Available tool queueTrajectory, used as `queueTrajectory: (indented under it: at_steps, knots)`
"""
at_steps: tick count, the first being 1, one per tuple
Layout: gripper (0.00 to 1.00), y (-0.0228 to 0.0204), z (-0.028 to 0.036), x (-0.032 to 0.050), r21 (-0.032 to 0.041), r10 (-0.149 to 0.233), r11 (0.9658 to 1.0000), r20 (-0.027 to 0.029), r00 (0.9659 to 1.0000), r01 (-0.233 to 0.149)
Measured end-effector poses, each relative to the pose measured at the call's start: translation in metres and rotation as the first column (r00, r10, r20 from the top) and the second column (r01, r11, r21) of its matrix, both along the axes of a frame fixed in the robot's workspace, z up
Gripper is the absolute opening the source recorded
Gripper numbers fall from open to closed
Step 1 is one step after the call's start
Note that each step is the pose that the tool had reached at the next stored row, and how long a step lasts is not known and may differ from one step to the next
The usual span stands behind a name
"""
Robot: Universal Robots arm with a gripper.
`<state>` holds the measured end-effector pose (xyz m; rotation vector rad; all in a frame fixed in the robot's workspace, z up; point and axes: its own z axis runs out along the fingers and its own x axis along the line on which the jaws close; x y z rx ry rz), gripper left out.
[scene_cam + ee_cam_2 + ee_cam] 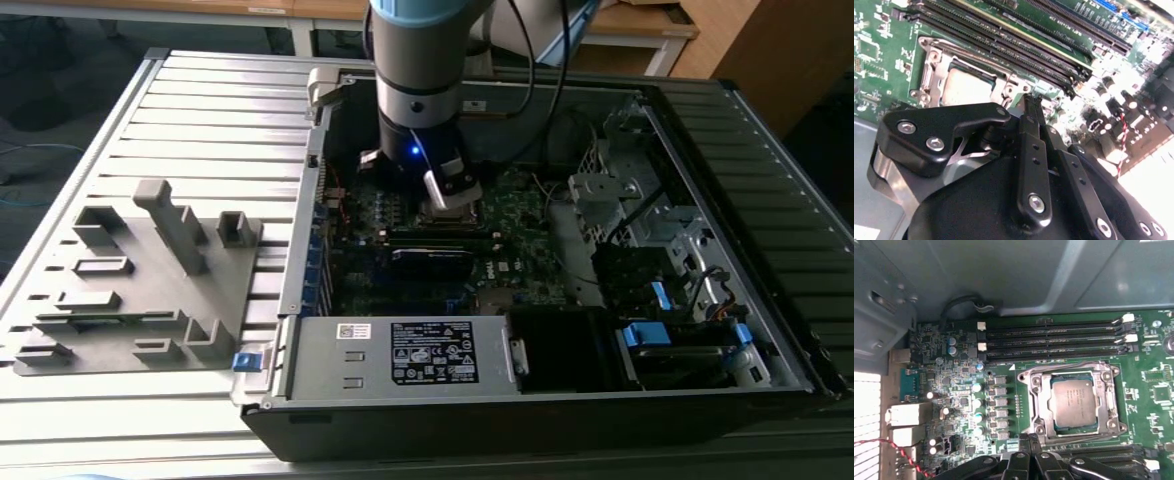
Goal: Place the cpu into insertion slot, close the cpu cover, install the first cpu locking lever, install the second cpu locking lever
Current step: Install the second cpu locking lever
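Ribbed grey metal bench underneath, an open black computer case lying on it, and the arm reaches straight down into the case. Its black pincer hovers just beside the socket's edge, fingertips pressed together and gripping nothing. The small flat square cpu with the dull silver-grey top sits seated in the socket on the green motherboard, and the thin shiny silver hinged cpu cover frame lies flat around it. Black memory slots run alongside the socket.
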<state>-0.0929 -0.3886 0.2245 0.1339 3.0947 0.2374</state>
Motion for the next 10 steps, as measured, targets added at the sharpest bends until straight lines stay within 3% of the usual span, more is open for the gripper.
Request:
queueTrajectory:
  at_steps: [3,10]
  knots:
    - [0.11,0.0000,0.0038,0.0000,0.0001,0.000,1.0000,0.0001,1.0000,0.000]
    - [0.11,0.0000,0.0040,0.0004,-0.0001,0.000,1.0000,-0.0001,1.0000,0.000]
